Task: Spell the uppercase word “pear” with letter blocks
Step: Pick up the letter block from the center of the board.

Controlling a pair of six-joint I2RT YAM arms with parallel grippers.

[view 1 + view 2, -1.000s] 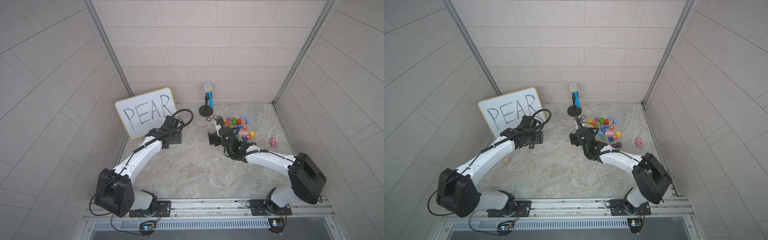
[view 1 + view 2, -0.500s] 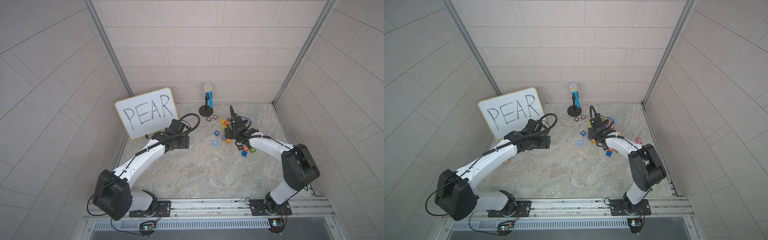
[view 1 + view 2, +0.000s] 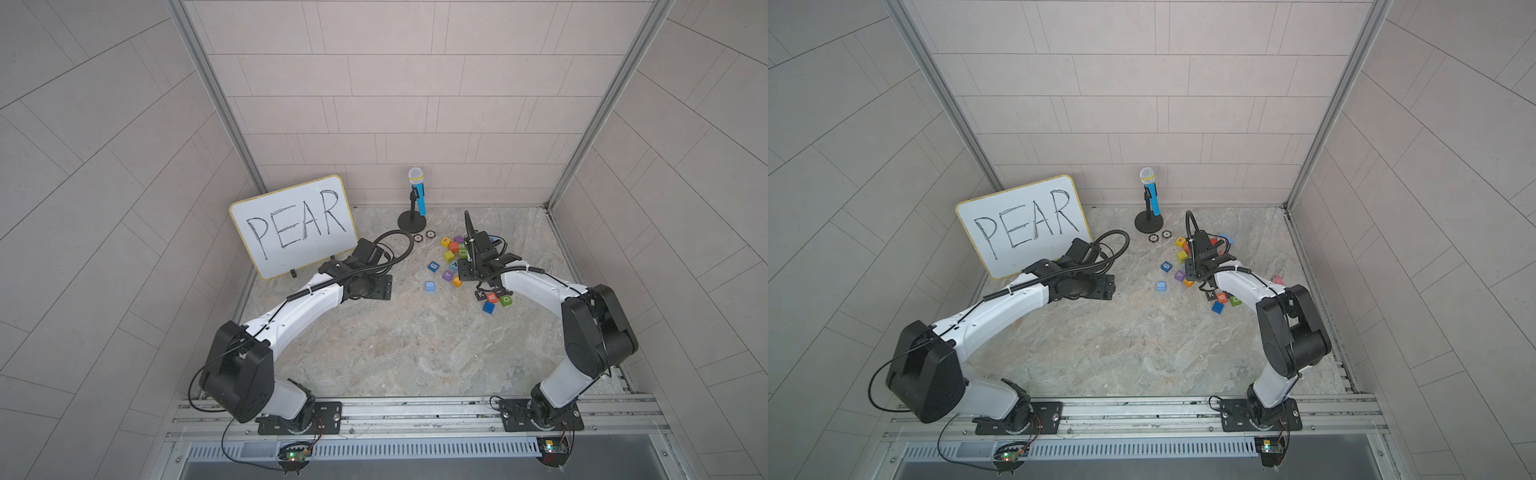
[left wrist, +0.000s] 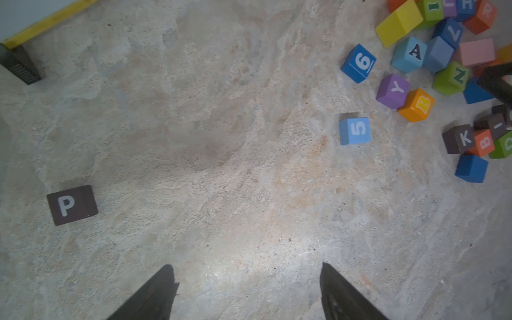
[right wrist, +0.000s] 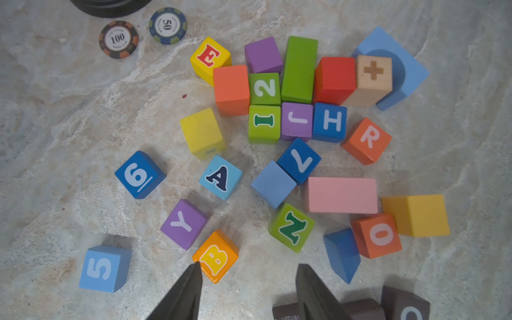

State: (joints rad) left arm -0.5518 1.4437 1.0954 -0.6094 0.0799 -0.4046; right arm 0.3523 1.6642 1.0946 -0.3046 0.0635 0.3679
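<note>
Right end effector (image 5: 248,267) hovers part-open and empty over the block heap (image 5: 296,122), one fingertip (image 5: 191,279) just beside the orange B block (image 5: 216,256). Blue A block (image 5: 220,177), yellow E block (image 5: 209,56) and orange-red R block (image 5: 367,140) lie apart from one another within the heap on the desk (image 5: 69,110). Dark P block (image 4: 72,205) lies alone, well apart from the heap, face up before the left end effector (image 4: 246,266), which stands wide open and empty. Whiteboard (image 3: 293,226) reading PEAR stands beyond the left arm (image 3: 316,299)
</note>
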